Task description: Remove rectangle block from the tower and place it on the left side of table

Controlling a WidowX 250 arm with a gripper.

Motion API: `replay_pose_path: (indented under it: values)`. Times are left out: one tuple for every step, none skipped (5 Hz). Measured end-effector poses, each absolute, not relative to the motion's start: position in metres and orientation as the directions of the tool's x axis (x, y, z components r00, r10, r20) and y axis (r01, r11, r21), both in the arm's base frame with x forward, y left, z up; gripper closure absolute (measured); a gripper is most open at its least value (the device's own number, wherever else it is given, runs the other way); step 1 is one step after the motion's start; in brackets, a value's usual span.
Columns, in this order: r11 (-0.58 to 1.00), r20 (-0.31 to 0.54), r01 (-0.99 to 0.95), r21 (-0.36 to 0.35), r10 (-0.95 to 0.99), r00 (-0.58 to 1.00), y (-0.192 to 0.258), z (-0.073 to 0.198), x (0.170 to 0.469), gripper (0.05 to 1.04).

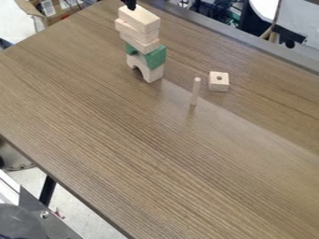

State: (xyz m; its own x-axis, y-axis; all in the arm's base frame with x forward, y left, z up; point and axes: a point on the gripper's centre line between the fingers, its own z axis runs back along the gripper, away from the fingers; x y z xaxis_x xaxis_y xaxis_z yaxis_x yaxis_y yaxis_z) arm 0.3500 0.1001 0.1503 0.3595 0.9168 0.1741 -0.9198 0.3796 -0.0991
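Camera view: jaws (130,7) near 12 o'clock, at top of block tower (148,35), opening and hold can't tell; peg (196,91), holed cube (218,85) between 1 and 2.

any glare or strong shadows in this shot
In the camera view, a pale sheen crosses the table from near the tower's base toward the lower right; the top block is brighter on its upper face than on its sides; the hollow under the arch block is dark.
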Motion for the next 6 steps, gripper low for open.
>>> replay_pose_path:
  values:
    - [0.376,0.167,-0.923,-0.089,0.919,0.358,0.104,0.143,0.353,0.083]
    - [0.377,0.16,-0.923,-0.078,0.919,0.361,0.104,0.138,0.353,0.083]
    - [0.37,0.15,-0.928,-0.043,0.921,0.36,0.108,0.125,0.353,0.083]
    - [0.365,0.154,-0.93,-0.039,0.922,0.355,0.11,0.124,0.353,0.083]
    - [0.363,0.156,-0.931,-0.048,0.923,0.352,0.114,0.123,0.354,0.11]
    - [0.356,0.157,-0.933,-0.047,0.925,0.346,0.116,0.123,0.353,0.385]
